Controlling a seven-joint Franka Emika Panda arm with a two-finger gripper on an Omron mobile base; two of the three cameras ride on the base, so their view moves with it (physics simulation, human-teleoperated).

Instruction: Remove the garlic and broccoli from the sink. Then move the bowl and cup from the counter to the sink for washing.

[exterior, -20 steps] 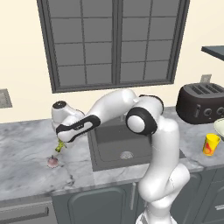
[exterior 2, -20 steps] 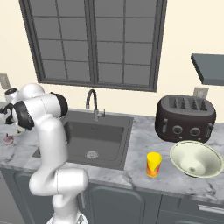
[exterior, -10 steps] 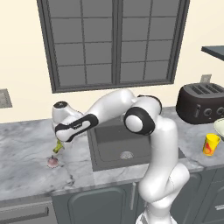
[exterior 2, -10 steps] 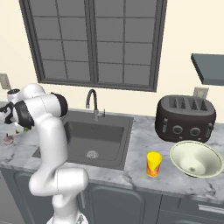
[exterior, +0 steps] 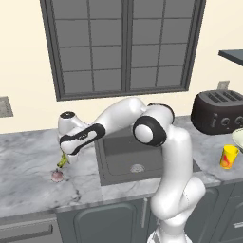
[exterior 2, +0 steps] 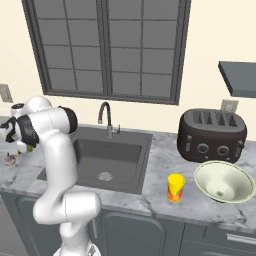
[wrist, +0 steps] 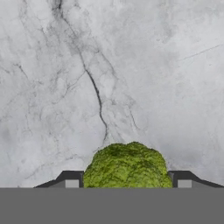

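Note:
My gripper [exterior: 63, 158] hangs just above the marble counter [exterior: 28, 161] left of the sink [exterior: 118, 149], shut on the broccoli [exterior: 62, 162]. In the hand view the yellow-green floret [wrist: 127, 168] sits between the two dark fingertips [wrist: 70, 181], over bare marble. The pinkish garlic [exterior: 57, 175] lies on the counter just below and left of the hand, also seen as garlic [exterior 2: 9, 160]. The yellow cup [exterior 2: 175, 187] and the wide pale bowl [exterior 2: 222, 181] stand on the counter right of the sink [exterior 2: 110, 150].
A dark toaster [exterior 2: 212, 134] stands at the back right, behind the bowl. The curved tap [exterior 2: 105, 117] rises behind the basin, and a round drain [exterior: 137, 168] lies on its floor. The wall and a window close off the back.

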